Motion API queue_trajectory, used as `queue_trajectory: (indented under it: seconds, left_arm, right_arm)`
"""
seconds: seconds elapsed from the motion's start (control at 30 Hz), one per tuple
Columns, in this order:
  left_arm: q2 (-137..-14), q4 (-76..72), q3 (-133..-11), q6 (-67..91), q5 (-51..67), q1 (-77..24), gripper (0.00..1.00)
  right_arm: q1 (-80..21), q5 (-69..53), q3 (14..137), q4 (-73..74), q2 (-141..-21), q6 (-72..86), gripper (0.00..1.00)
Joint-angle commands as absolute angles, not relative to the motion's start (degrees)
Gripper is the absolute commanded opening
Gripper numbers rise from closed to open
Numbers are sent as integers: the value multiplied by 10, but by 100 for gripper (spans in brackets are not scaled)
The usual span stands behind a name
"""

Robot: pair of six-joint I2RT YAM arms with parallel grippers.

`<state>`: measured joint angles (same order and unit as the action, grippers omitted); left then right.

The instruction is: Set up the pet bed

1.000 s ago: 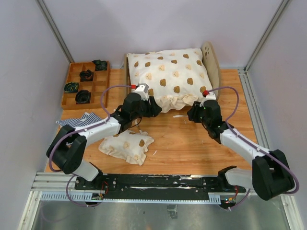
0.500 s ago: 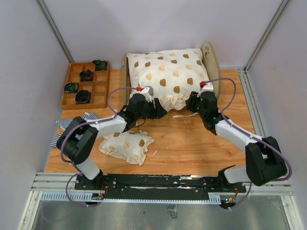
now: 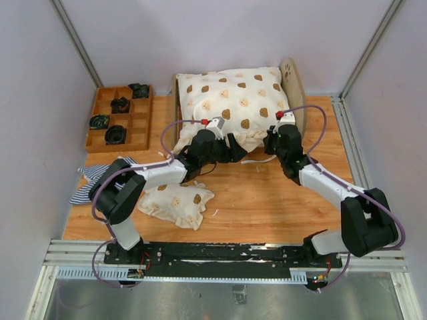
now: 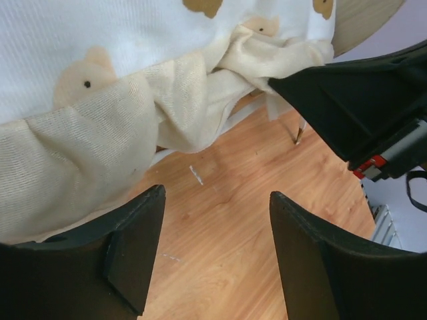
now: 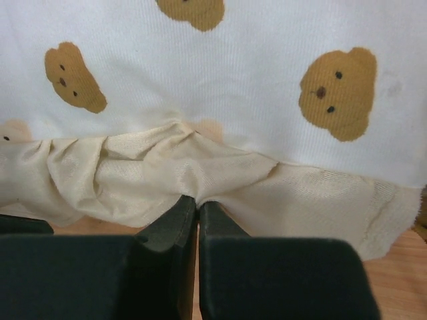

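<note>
We see the bed [image 3: 292,85] at the far middle of the table [image 3: 267,193], under the quilt [image 3: 230,100], whose near ruffle the right gripper [image 5: 197,200] pinches with clenched jaws, while the left gripper [image 4: 217,193] stands released just beside this ruffle.

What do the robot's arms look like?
The left arm and right arm have white tubes between chunky black joints. A purple cable loops along each, with a red spot at the wrist. Each gripper has two black wedge-shaped fingers.
</note>
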<state>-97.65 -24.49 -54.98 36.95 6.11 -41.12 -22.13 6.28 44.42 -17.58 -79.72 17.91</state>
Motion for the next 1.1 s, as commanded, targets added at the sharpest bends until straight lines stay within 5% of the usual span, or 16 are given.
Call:
queue_trajectory:
  seconds: [0.0,0.17,0.3,0.47,1.07]
  left_arm:
    - [-1004,-271,-574,410,-1,-419,69]
    - [-1033,-271,-588,425,-49,-420,70]
    - [-1054,-271,-594,437,-62,-420,69]
    - [-1053,-272,-596,431,-75,-421,63]
    - [-1053,-268,-596,411,-73,-427,27]
  right_arm:
    - [-228,76,444,-147,-764,166,0]
    - [-228,75,445,-111,-759,156,1]
    - [-227,63,473,-42,-759,147,34]
    - [-227,112,474,27,-725,150,49]
    - [-222,162,451,-37,-772,118,50]
